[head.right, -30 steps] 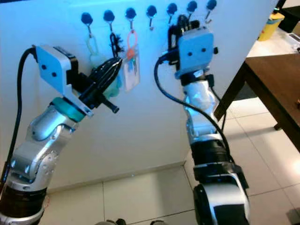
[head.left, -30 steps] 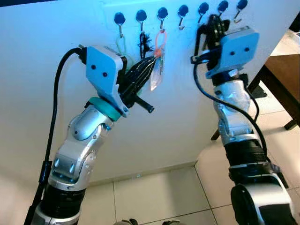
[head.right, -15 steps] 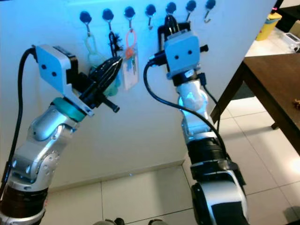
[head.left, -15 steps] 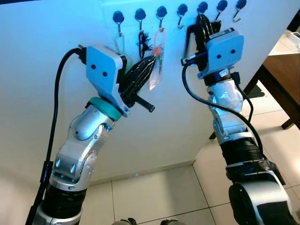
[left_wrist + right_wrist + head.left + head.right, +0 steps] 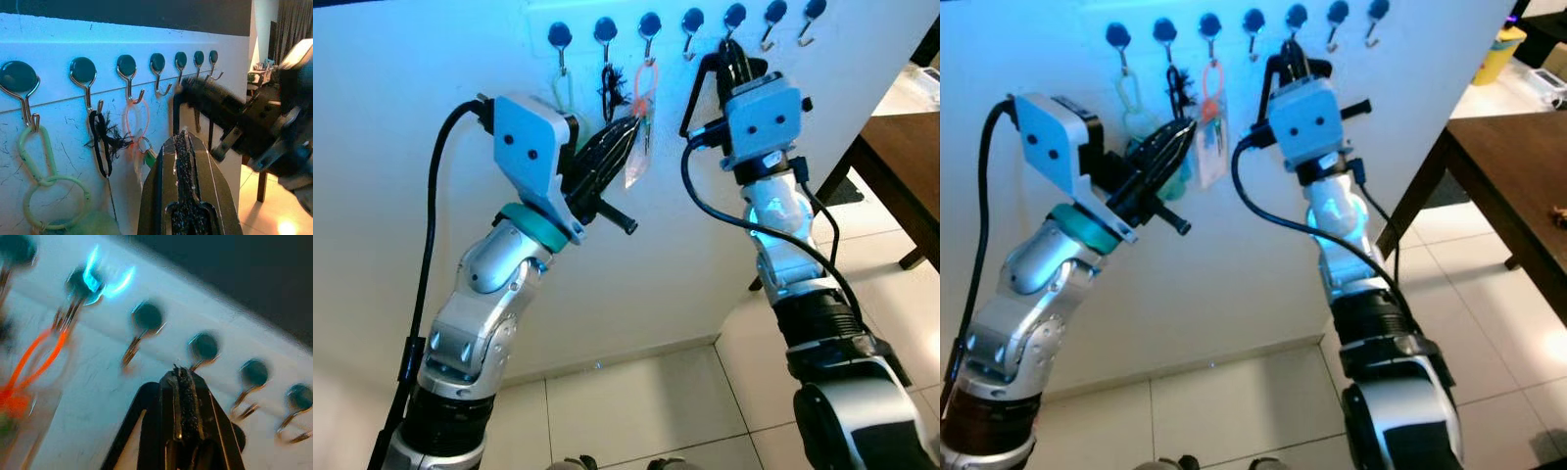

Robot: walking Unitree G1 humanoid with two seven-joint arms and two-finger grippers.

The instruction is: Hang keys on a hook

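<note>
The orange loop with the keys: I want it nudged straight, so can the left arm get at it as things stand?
Probably yes. The left end effector, fingers shut, sits right beside the orange loop on its hook, nothing between them. The right end effector is off by other hooks.

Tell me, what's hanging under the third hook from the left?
An orange loop hangs on that hook, carrying a clear tag against the white wall. The left gripper covers part of the tag.

A pale green ring [image 5: 46, 196], a black tassel [image 5: 102, 144] and an orange loop [image 5: 137, 120] are hanging from silver hooks [image 5: 129, 88] with dark round caps, on a white board [image 5: 411, 98].
</note>
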